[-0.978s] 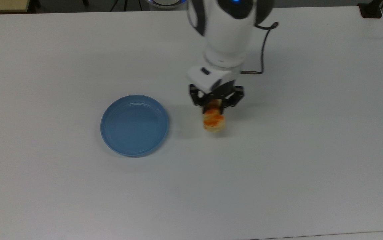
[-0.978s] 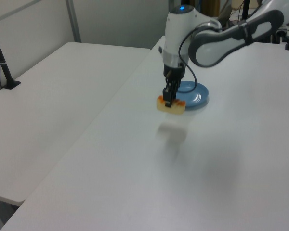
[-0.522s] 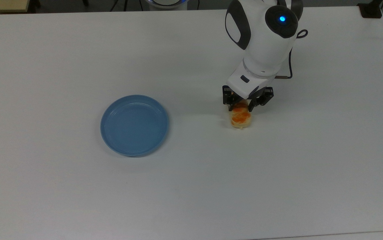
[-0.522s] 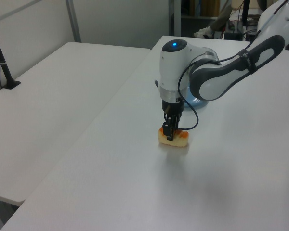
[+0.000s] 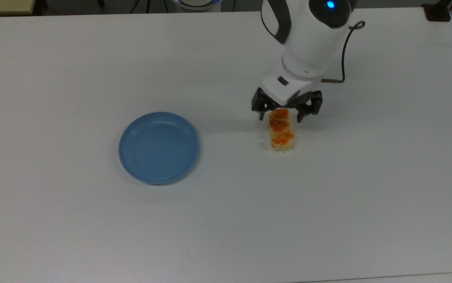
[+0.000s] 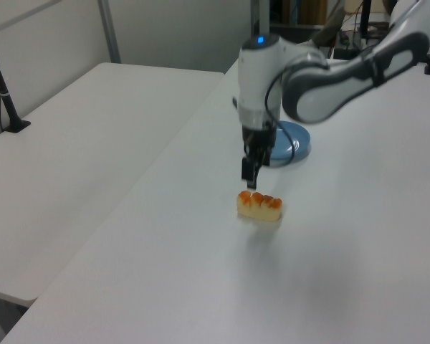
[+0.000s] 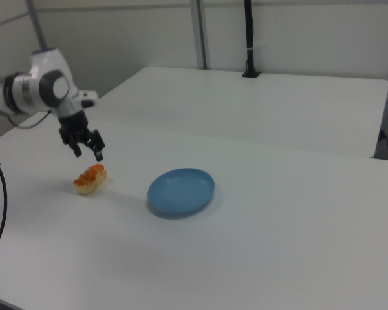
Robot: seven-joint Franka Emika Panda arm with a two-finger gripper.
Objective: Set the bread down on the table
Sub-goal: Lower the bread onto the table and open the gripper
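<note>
Gripper (image 5: 285, 113) (image 6: 249, 178) (image 7: 88, 151): fingers spread wide, holding nothing, pointing down, raised clear of the bread. Bread (image 5: 281, 129) (image 6: 259, 206) (image 7: 90, 179): just below the fingertips, flat on the table (image 5: 92, 220) (image 6: 330, 287) (image 7: 297, 258); oblong pale-tan loaf, four orange glazed bumps, rounded ends. Table: white, smooth, matte. Plate (image 5: 158, 147) (image 6: 287, 141) (image 7: 180, 192): round, blue, shallow rim, well apart toward the top view's left. Arm: white, wrist vertical.
</note>
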